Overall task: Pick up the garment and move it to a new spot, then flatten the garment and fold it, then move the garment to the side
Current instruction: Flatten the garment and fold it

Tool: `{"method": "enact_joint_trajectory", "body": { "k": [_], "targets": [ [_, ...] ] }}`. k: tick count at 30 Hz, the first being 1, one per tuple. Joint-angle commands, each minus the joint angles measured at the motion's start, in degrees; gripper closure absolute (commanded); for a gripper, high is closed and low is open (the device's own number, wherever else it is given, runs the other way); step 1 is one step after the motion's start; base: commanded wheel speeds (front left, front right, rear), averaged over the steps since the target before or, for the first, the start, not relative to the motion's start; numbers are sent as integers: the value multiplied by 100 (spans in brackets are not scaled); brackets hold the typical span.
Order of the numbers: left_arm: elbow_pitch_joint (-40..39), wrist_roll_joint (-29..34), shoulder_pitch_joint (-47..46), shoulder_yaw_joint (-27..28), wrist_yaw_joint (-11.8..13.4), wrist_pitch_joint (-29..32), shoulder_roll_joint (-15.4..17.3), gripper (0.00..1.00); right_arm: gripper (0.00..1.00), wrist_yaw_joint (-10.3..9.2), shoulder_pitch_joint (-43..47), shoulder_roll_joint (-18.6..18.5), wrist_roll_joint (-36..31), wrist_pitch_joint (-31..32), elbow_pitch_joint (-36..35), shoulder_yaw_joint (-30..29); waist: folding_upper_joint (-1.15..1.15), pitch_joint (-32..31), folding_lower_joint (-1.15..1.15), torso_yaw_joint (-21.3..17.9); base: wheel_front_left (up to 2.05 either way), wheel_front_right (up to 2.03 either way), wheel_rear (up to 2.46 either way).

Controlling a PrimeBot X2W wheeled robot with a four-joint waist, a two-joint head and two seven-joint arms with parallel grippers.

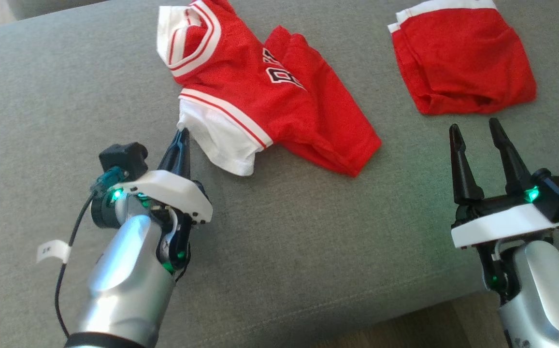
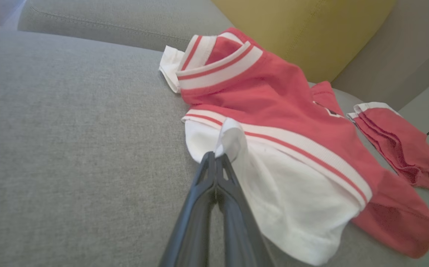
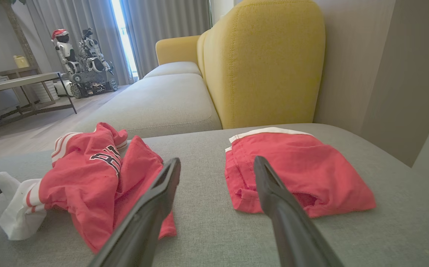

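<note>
A crumpled red jersey (image 1: 269, 96) with white sleeves and striped trim lies on the grey cushion (image 1: 284, 251). My left gripper (image 1: 181, 133) is shut on the edge of its white sleeve (image 2: 233, 139), pinching a small fold at the fingertips. The same jersey (image 3: 88, 178) shows at the left of the right wrist view. My right gripper (image 1: 477, 133) hovers open near the cushion's front right, fingers pointing at folded red shorts (image 1: 463, 60) with a white waistband; nothing is between its fingers.
A yellow backrest (image 3: 262, 63) rises behind the cushion. More grey sofa seats (image 3: 158, 100) stretch to the far left. The cushion's front edge (image 1: 356, 314) drops to wood floor. A table (image 3: 17, 81) and parked robots (image 3: 84, 59) stand across the room.
</note>
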Motion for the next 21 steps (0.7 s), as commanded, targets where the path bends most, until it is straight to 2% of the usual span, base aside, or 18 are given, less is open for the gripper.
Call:
{"method": "enact_joint_trajectory", "body": {
  "k": [1, 11, 21],
  "targets": [
    [-248, 24, -110, 209, 0, -70, 90, 100, 0, -4, -103, -40, -45, -39, -134, 92, 0, -35, 0, 64, 0, 0, 0],
    [-1367, 204, 543, 967, 81, -70, 90, 100, 0, -4, -1, 7, -118, 128, 151, 40, 0, -264, 0, 407, 0, 0, 0],
    [-2314, 244, 1383, 1630, 185, -70, 90, 100, 0, -4, 95, 205, -146, 470, 743, -53, 0, -463, 0, 869, 0, 0, 0]
  ]
}}
